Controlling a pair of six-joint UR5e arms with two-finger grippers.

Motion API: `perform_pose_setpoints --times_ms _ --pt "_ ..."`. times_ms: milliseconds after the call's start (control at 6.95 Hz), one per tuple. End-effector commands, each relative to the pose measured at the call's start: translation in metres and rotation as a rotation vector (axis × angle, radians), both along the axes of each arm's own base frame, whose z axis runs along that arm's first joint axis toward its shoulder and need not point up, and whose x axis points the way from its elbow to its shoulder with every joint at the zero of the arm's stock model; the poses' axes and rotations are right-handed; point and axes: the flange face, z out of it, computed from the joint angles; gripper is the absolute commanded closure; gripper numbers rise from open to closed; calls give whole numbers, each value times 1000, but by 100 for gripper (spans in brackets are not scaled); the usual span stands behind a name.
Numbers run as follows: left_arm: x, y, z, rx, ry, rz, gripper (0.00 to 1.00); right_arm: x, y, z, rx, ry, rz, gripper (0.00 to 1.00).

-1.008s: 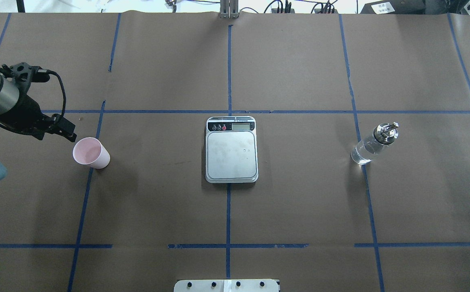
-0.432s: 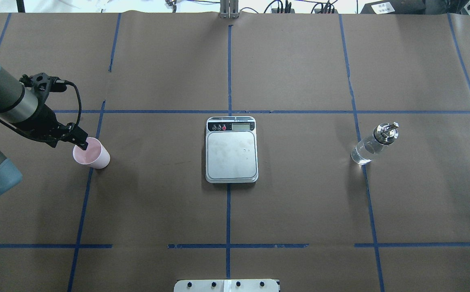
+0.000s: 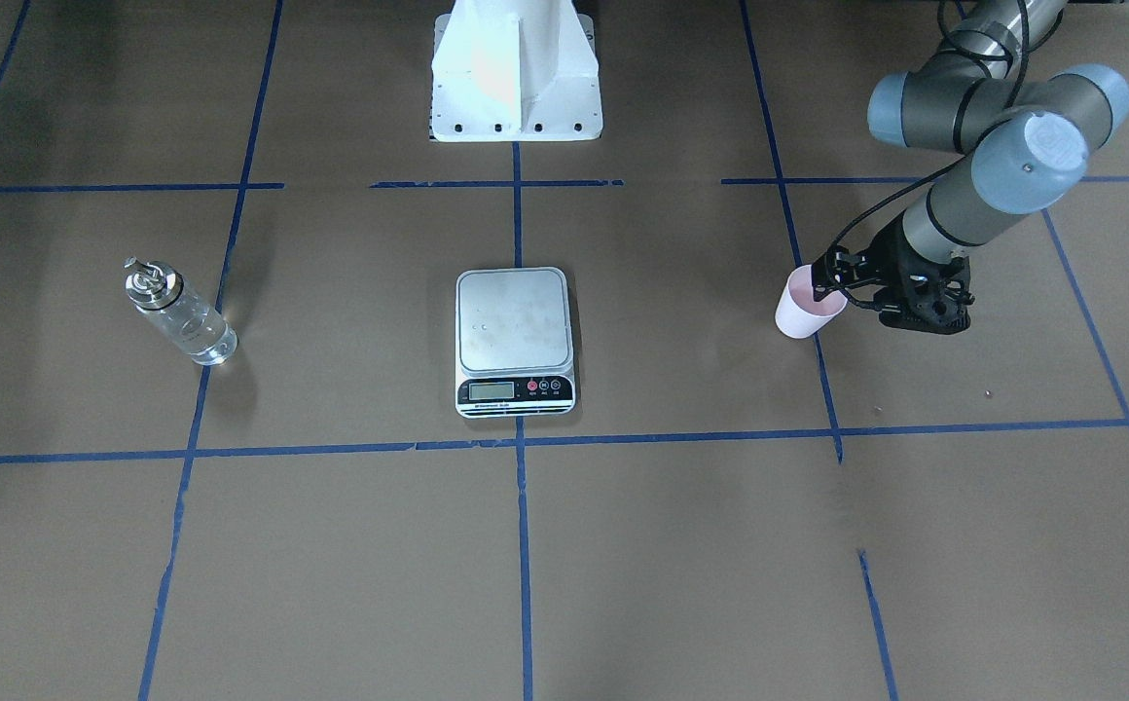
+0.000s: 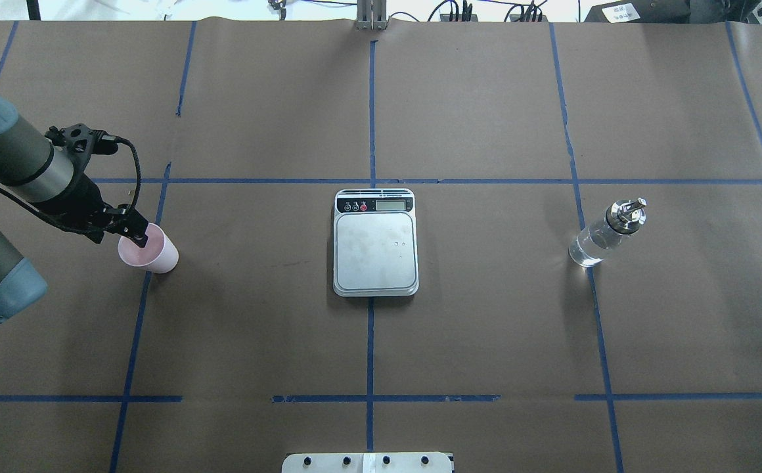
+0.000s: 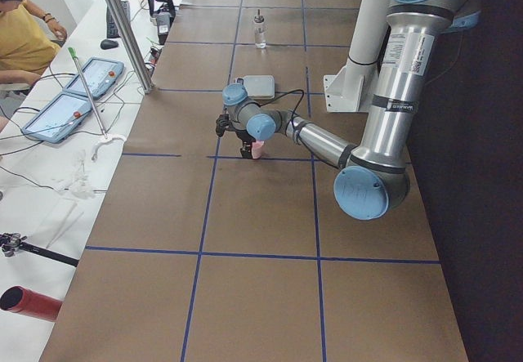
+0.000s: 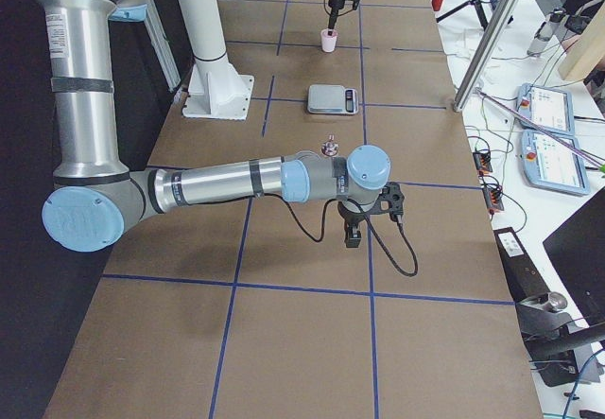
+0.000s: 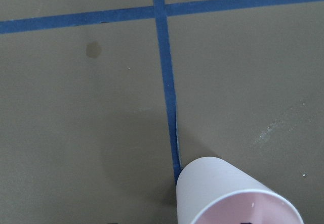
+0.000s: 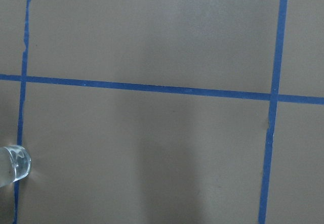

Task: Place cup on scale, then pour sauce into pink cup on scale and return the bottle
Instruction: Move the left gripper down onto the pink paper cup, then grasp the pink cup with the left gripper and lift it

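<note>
The pale pink cup (image 4: 152,254) stands upright on the table at the left, apart from the scale (image 4: 376,244). My left gripper (image 4: 138,236) is at the cup's near-left rim and looks open, one fingertip inside the cup and one outside. The cup also shows in the front view (image 3: 803,313) and the left wrist view (image 7: 228,193). The silver scale sits at the table's middle with nothing on it. The clear bottle (image 4: 601,240) with the clear sauce stands at the right. My right gripper (image 6: 352,239) hangs over the table near the bottle; I cannot tell its state.
The robot's white base mount (image 3: 516,73) stands at the table's near edge. Blue tape lines cross the brown table cover. The bottle's base shows at the right wrist view's left edge (image 8: 12,166). A person (image 5: 20,27) and tablets are beyond the table's far side.
My left arm has moved down and slightly right toward the cup, and its fingertips went from beside the rim to either side of it. The cup, scale and bottle have not moved.
</note>
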Motion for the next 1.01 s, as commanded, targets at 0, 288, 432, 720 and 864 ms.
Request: perform_pose_setpoints --times_ms 0,288,432,720,864 --pt "3 1 0 3 1 6 83 0 0 0 -2 0 0 0" --pt "4 0 -1 -4 -3 2 100 0 0 0 -2 0 0 0" --pt "-1 -1 -9 5 5 -9 100 0 0 0 0 0 0 0" --pt "-23 -18 -82 33 61 -106 100 0 -2 -6 12 -3 0 0" --pt "-10 -27 -141 -2 74 -215 100 -3 -2 -11 23 -4 -6 0"
